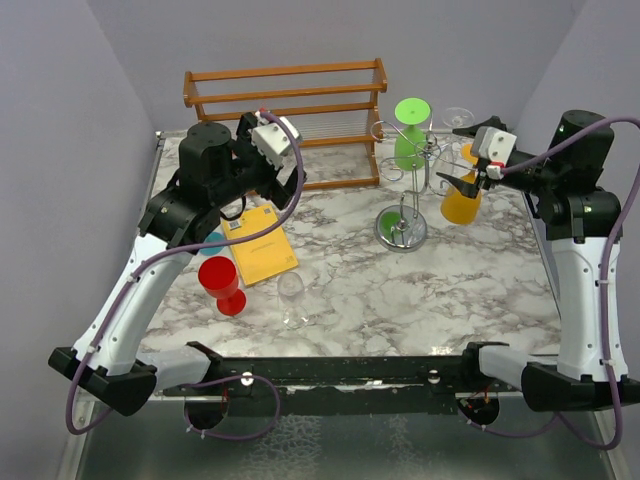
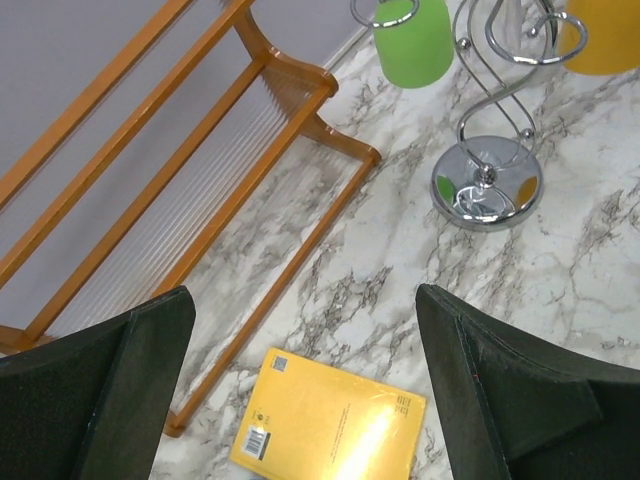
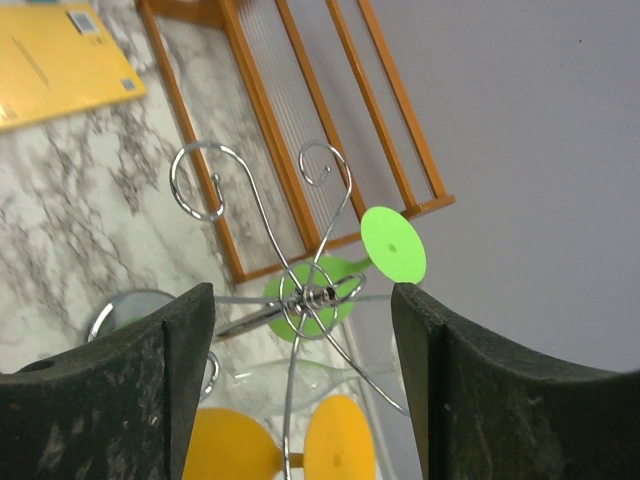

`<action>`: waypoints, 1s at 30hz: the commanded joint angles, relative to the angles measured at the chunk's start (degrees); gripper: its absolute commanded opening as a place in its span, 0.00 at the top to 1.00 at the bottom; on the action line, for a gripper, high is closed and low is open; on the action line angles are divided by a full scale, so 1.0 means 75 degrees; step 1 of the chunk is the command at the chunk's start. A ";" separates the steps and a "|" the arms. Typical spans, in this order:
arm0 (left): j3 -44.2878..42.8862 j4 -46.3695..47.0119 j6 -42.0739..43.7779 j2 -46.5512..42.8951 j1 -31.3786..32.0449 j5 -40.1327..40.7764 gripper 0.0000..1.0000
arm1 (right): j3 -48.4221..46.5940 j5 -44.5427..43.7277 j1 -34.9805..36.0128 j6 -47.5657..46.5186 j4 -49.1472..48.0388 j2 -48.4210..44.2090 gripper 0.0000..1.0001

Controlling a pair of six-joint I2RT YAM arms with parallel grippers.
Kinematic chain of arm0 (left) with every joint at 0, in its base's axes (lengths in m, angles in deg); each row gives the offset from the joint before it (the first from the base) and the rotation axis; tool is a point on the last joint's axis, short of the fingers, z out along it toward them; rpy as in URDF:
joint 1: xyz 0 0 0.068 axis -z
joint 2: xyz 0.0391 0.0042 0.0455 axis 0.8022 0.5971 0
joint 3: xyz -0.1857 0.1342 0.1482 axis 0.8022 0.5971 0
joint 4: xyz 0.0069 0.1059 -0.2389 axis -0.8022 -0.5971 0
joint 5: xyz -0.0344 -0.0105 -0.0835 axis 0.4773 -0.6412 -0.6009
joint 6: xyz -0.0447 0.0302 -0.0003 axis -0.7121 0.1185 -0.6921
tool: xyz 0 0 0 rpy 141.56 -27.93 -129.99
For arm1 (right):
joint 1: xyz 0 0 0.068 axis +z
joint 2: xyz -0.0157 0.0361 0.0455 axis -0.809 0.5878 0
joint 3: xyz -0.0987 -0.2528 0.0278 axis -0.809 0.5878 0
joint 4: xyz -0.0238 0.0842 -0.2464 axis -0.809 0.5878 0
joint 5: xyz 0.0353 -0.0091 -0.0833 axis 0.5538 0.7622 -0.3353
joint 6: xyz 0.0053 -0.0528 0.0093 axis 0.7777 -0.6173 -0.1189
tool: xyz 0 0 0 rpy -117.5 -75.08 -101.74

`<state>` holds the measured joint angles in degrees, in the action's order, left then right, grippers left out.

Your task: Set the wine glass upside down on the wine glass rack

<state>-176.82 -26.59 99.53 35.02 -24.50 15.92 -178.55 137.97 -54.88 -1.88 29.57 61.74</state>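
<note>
The marble table carries a wooden shelf rack along its back edge. The silver wine glass rack stands right of centre, and a yellow book lies flat on the left.

The task's thing, the yellow glass, hangs bowl-down from an arm on the right side of the wine glass rack. A green glass hangs upside down on the far side. A red glass and a clear glass stand upright on the table near the front.

The right pincer is at the yellow glass with its fingers spread wide and the rack's curled wires between them. It pinches nothing. The left pincer hangs wide open and empty above the book.

The hanging looks done, so the risk lies in the retreat. A finger could catch a wire curl or the yellow bowl on the way out. That could swing the glass off its arm or rock the light stand and shake the green glass loose.

The spot where the yellow glass's foot sits in the wire is cut off at the bottom of the right wrist view. From above the pincer covers it, so I cannot tell how well it is seated. A further clear glass seems to hang at the back of the rack, though it is faint. A teal thing under the left arm is mostly hidden.
</note>
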 commanded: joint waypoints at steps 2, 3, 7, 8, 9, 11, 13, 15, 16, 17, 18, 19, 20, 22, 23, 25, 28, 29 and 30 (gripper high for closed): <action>0.0356 -0.0919 0.0705 -0.0440 -0.0049 -0.0698 0.05 | 0.0596 0.0569 -0.0046 0.3135 -0.1590 -0.0522 0.22; 0.0449 -0.1182 0.0891 -0.0514 -0.0049 -0.0908 0.05 | 0.0738 0.0510 -0.0046 0.3427 -0.1771 -0.0609 0.21; 0.0774 -0.2227 0.1681 -0.0840 -0.0048 -0.1633 0.06 | 0.0969 0.0333 -0.0046 0.3940 -0.2008 -0.0866 0.18; 0.0844 -0.2541 0.1900 -0.0915 -0.0048 -0.1817 0.06 | 0.0945 0.0333 -0.0046 0.3957 -0.1900 -0.0876 0.17; 0.0896 -0.2817 0.2092 -0.0991 -0.0048 -0.1997 0.07 | 0.0926 0.0336 -0.0046 0.3978 -0.1830 -0.0912 0.17; 0.1001 -0.3224 0.2330 -0.1188 -0.0049 -0.2204 0.07 | 0.0923 0.0359 -0.0046 0.3996 -0.1744 -0.0986 0.16; 0.1120 -0.3432 0.2450 -0.1433 -0.0108 -0.2180 0.07 | 0.0901 0.0371 -0.0046 0.3966 -0.1639 -0.1038 0.16; 0.1187 -0.3621 0.2492 -0.1649 -0.0343 -0.2136 0.07 | 0.0863 0.0370 -0.0046 0.3785 -0.1455 -0.1073 0.16; 0.1218 -0.3724 0.2507 -0.1714 -0.0431 -0.2134 0.08 | 0.0855 0.0371 -0.0046 0.3623 -0.1345 -0.1095 0.16; 0.1251 -0.3812 0.2553 -0.1768 -0.0499 -0.2166 0.08 | 0.0832 0.0371 -0.0046 0.3485 -0.1225 -0.1113 0.16; 0.1353 -0.3898 0.2605 -0.1798 -0.0550 -0.2240 0.09 | 0.0805 0.0370 -0.0046 0.3387 -0.1122 -0.1125 0.16; 0.1407 -0.3952 0.2649 -0.1820 -0.0574 -0.2359 0.09 | 0.0795 0.0370 -0.0046 0.3318 -0.1046 -0.1135 0.16; 0.1416 -0.3974 0.2664 -0.1811 -0.0601 -0.2466 0.10 | 0.0793 0.0395 -0.0046 0.3286 -0.1001 -0.1167 0.16; 0.1603 -0.4006 0.2669 -0.1758 -0.0633 -0.2684 0.12 | 0.0746 0.0408 -0.0046 0.3232 -0.0904 -0.1224 0.16; 0.1600 -0.4043 0.2673 -0.1712 -0.0634 -0.2759 0.13 | 0.0712 0.0372 -0.0046 0.3236 -0.0869 -0.1246 0.16; 0.1545 -0.4080 0.2648 -0.1616 -0.0634 -0.2907 0.14 | 0.0658 0.0279 -0.0046 0.3264 -0.0822 -0.1293 0.16; 0.1492 -0.4305 0.2650 -0.1394 -0.0631 -0.3196 0.17 | 0.0665 0.0152 -0.0046 0.3285 -0.0823 -0.1354 0.16; 0.1489 -0.4425 0.2666 -0.1306 -0.0618 -0.3252 0.18 | 0.0664 0.0114 -0.0046 0.3283 -0.0818 -0.1357 0.16; 0.1339 -0.4532 0.2694 -0.1229 -0.0566 -0.3261 0.18 | 0.0655 0.0068 -0.0046 0.3296 -0.0823 -0.1356 0.16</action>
<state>-165.28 -56.95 118.53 24.27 -28.98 -3.45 -172.05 139.81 -54.88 23.08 21.89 52.56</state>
